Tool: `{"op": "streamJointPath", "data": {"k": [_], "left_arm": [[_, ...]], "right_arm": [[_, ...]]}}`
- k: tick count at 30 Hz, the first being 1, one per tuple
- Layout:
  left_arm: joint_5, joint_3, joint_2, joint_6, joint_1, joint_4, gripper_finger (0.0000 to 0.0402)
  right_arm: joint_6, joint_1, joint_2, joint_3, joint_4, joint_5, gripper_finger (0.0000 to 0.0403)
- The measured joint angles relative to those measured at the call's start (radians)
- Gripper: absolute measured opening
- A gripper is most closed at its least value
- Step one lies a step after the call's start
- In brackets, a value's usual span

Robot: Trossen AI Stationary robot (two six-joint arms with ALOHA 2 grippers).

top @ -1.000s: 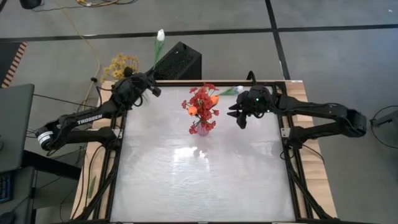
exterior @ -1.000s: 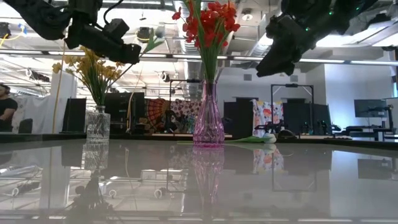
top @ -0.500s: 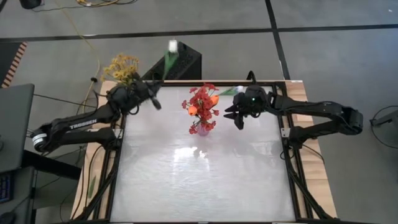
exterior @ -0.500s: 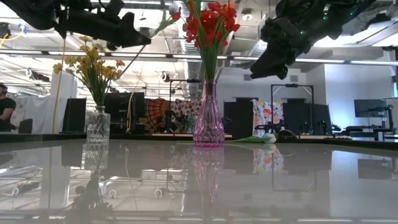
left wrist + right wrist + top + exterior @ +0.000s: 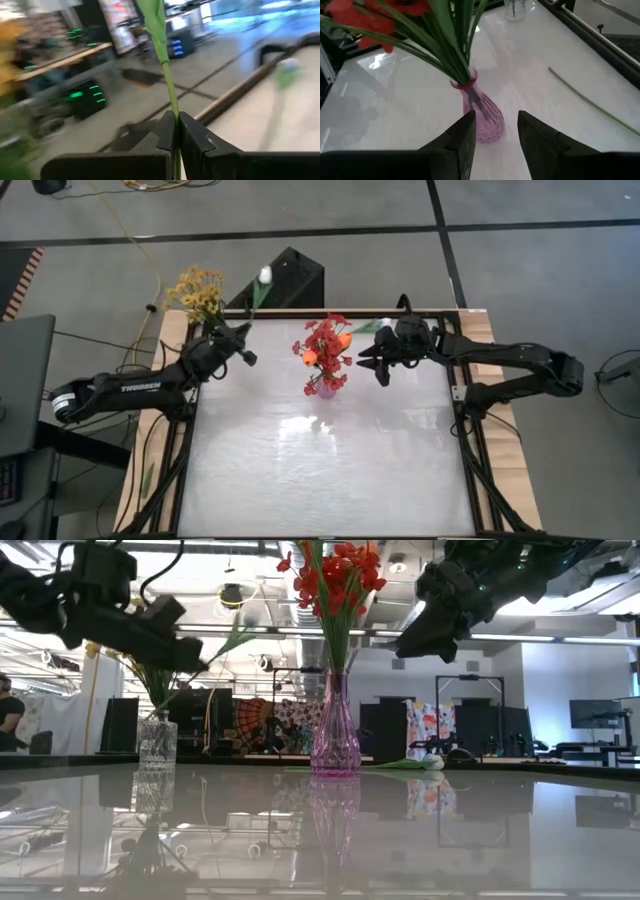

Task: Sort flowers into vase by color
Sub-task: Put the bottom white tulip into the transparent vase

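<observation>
My left gripper (image 5: pixel 243 350) is shut on a white tulip-like flower, whose bud (image 5: pixel 265 275) reaches past the table's far edge. It hovers next to the clear vase (image 5: pixel 157 742) of yellow flowers (image 5: pixel 195 288) at the far left corner. A pink vase (image 5: pixel 324 387) at the table's far middle holds red flowers (image 5: pixel 324 345) and an orange bloom (image 5: pixel 341 340). My right gripper (image 5: pixel 495 137) is open, raised just right of the pink vase (image 5: pixel 479 112). A second white flower (image 5: pixel 428 762) lies flat on the table by the far edge, its stem (image 5: pixel 590 104) pointing left. My left gripper pinches the white flower's green stem (image 5: pixel 173 111) between its two fingers, low on the stem. The stem (image 5: pixel 232 642) rises slanting from the fingers toward the far right. The flower is lifted clear of the table.
The far left corner is crowded by the clear vase and its yellow spray (image 5: pixel 140 650). A black box (image 5: pixel 290 280) stands just beyond the far edge. The glossy white tabletop (image 5: pixel 320 470) stretches toward the near edge. A person (image 5: pixel 8 710) shows in the room at far left.
My left gripper has moved toward the near edge and come down beside the clear vase, after first rising a little. The held white flower came with it, and its bud swung right and then back. My right gripper has shifted slightly left, toward the pink vase.
</observation>
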Motion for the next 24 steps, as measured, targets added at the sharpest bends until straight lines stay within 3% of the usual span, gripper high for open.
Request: {"op": "streamJointPath", "data": {"k": [3, 6, 18, 24], "left_arm": [[-0.083, -0.019, 0.01, 0.054, 0.022, 0.097, 0.0], [-0.079, -0.023, 0.011, 0.094, 0.063, 0.15, 0.0], [0.13, 0.002, 0.013, 0.108, 0.242, 0.278, 0.0], [0.264, 0.078, 0.098, 0.112, 0.331, 0.281, 0.0]], "right_arm": [[0.002, 0.002, 0.0, 0.0, 0.015, 0.0, 0.017], [0.003, 0.002, 0.0, 0.0, 0.035, 0.0, 0.017], [-0.025, 0.028, 0.0, 0.0, 0.09, 0.0, 0.017], [-0.129, 0.052, 0.0, 0.0, 0.089, 0.0, 0.017]]}}
